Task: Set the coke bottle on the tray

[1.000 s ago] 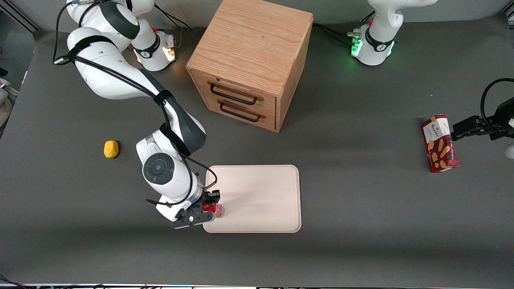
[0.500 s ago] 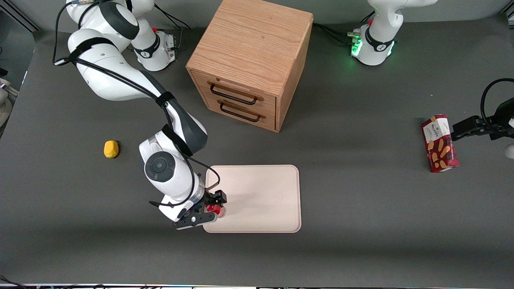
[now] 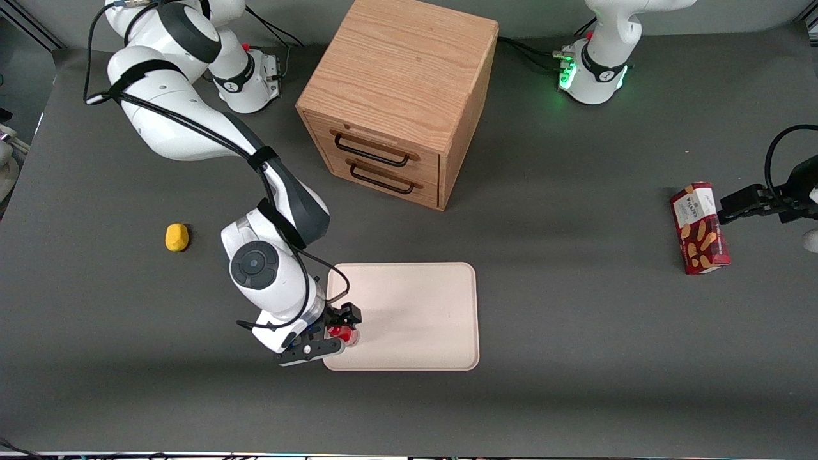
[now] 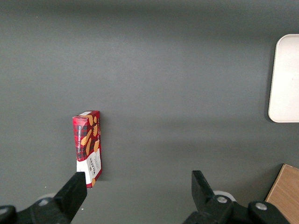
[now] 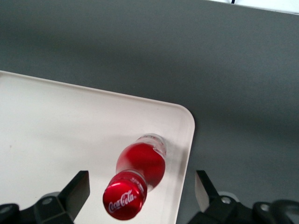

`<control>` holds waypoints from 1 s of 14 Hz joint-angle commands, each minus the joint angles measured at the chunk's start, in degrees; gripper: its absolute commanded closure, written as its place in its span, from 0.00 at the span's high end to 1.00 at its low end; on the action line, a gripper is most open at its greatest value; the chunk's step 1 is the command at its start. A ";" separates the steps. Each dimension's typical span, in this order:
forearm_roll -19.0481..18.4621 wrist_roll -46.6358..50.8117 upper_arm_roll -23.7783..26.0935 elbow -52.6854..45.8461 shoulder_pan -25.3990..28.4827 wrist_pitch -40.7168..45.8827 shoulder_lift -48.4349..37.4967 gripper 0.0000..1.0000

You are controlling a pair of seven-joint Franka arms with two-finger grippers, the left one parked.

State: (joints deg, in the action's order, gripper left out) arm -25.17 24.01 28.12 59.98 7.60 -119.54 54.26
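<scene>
The coke bottle [image 3: 346, 333] [image 5: 138, 179] stands upright on the tray [image 3: 415, 306] [image 5: 56, 135], near the corner nearest the working arm. The gripper [image 3: 332, 332] [image 5: 140, 191] hovers over it, jaws apart and clear of it. A wooden drawer cabinet [image 3: 399, 99], yellow lump [image 3: 177, 237] and cookie box [image 3: 700, 228] [image 4: 88, 148] sit on the table [image 3: 575, 319], well apart from the tray.

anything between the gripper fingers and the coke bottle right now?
Nothing. In the right wrist view the gripper is open, each finger standing clear of the upright coke bottle, with only bare tray and table showing in the gaps.
</scene>
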 commanded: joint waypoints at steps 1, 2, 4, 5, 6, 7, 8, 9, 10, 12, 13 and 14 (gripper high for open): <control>-0.94 1.48 0.71 1.37 -2.14 2.71 -3.70 1.00; -0.85 1.30 0.80 1.46 -2.76 6.65 -5.29 1.00; 3.16 0.87 1.85 1.64 -5.38 13.77 -9.24 1.00; 6.93 0.69 1.76 1.98 -6.79 16.24 -11.61 1.00; 10.19 0.60 1.59 4.42 -8.28 17.14 -14.59 1.00; 12.14 0.51 1.41 8.19 -9.52 17.15 -18.71 1.00; 13.90 0.60 0.89 12.14 -10.57 17.15 -22.49 1.00; 16.00 0.60 -0.68 15.84 -11.02 17.23 -26.71 1.00; 18.63 0.51 -3.22 19.62 -10.94 17.23 -31.10 1.00; 21.64 -1.67 -6.83 26.83 -10.94 17.15 -39.36 1.00; 22.08 -4.21 -8.59 29.82 -10.85 17.32 -42.71 1.00; 23.05 -5.71 -10.61 32.72 -10.76 17.50 -46.05 1.00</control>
State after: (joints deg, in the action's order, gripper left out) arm -5.26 21.96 21.45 81.29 -2.70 -100.86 18.71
